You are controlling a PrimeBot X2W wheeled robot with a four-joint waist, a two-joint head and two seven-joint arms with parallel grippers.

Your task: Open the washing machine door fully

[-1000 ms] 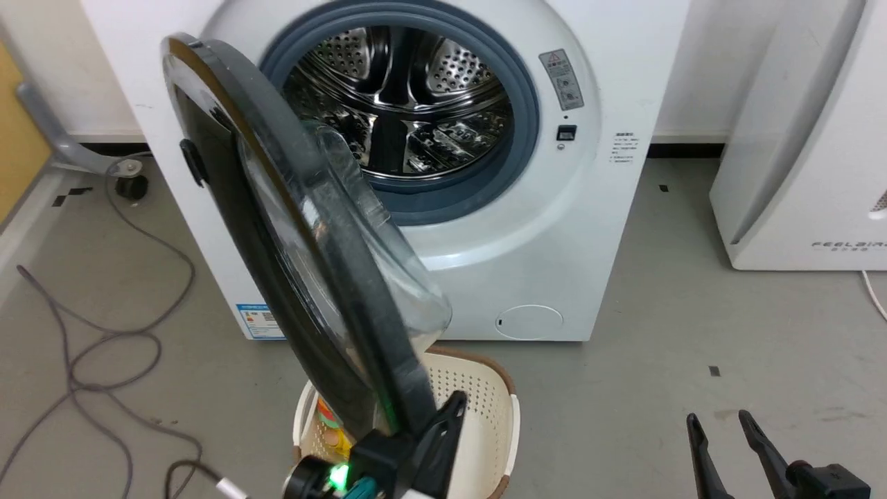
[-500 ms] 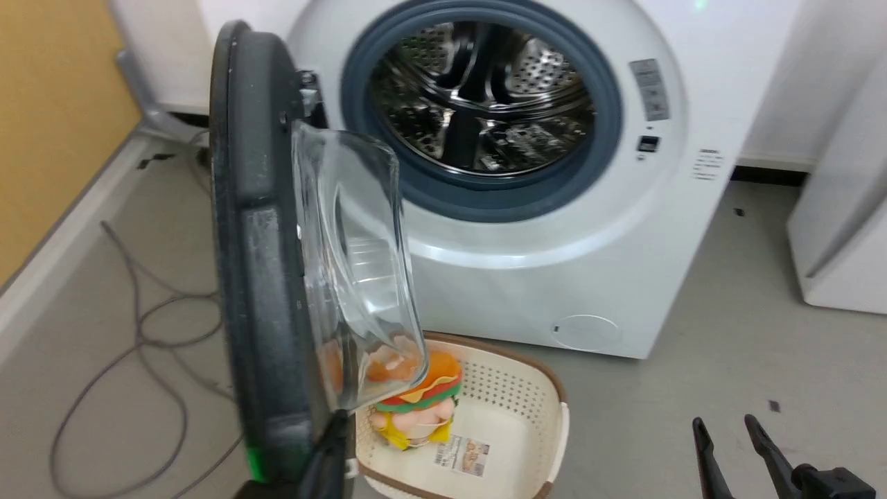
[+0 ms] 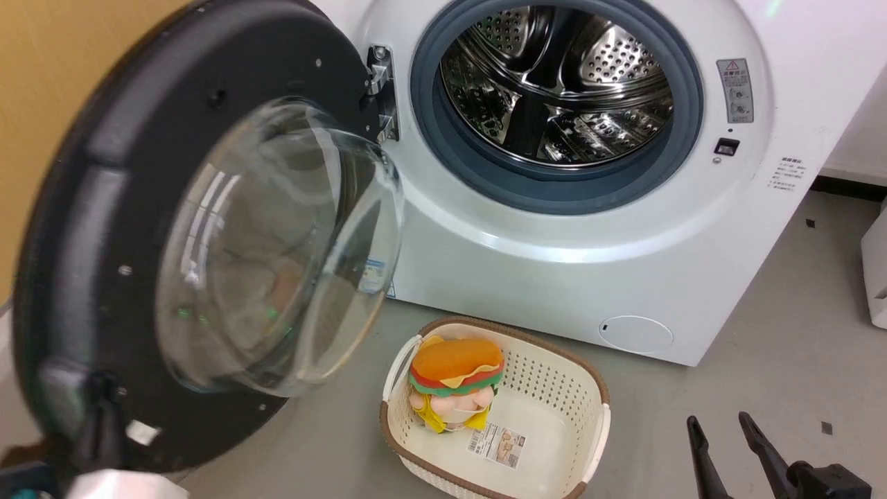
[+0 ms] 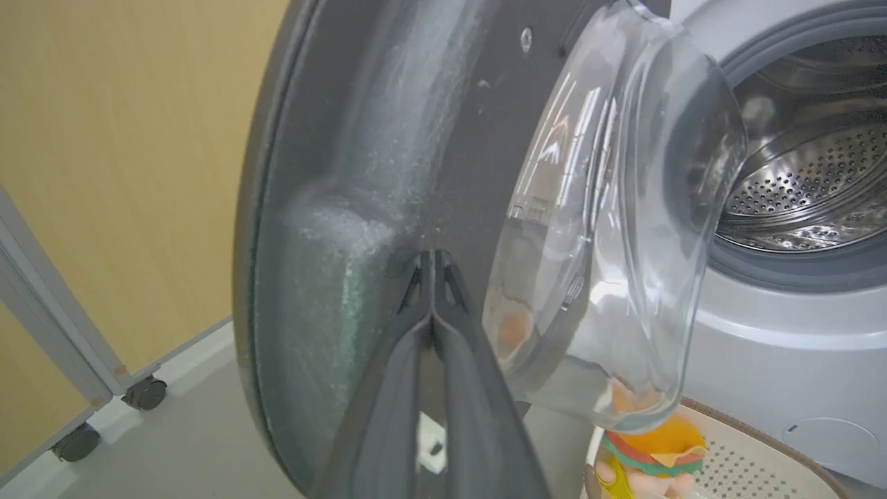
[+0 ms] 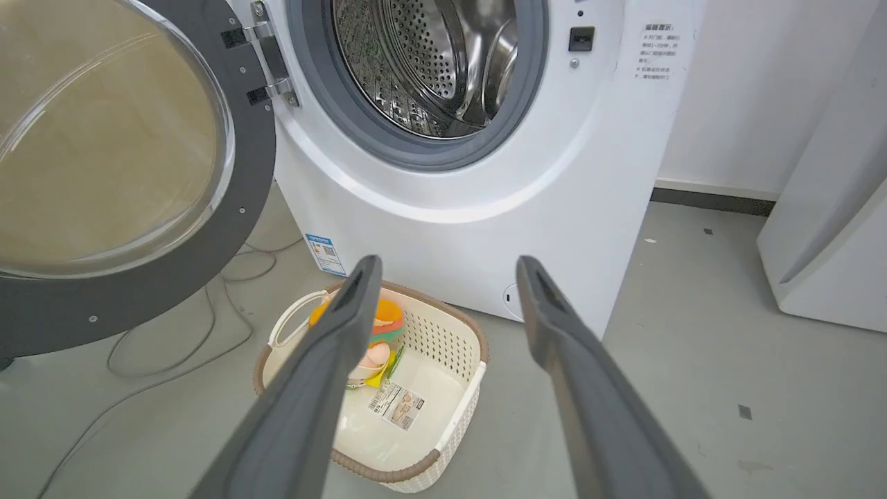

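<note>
The left gripper (image 4: 433, 256) and the right gripper (image 5: 449, 263) each have two long, tapering, matte dark grey fingers.

The big white front-loading washing machine (image 3: 554, 277) has a grey-blue rubber ring (image 3: 554, 194) around its shiny steel drum (image 3: 610, 62), patterned with rows of small holes. Its round door (image 3: 83, 208) is matte black around clear glass. Before the machine, a cream, hole-patterned plastic basket (image 3: 547, 378) with a brown rim holds an orange, red, yellow and green plush burger (image 3: 457, 367).
</note>
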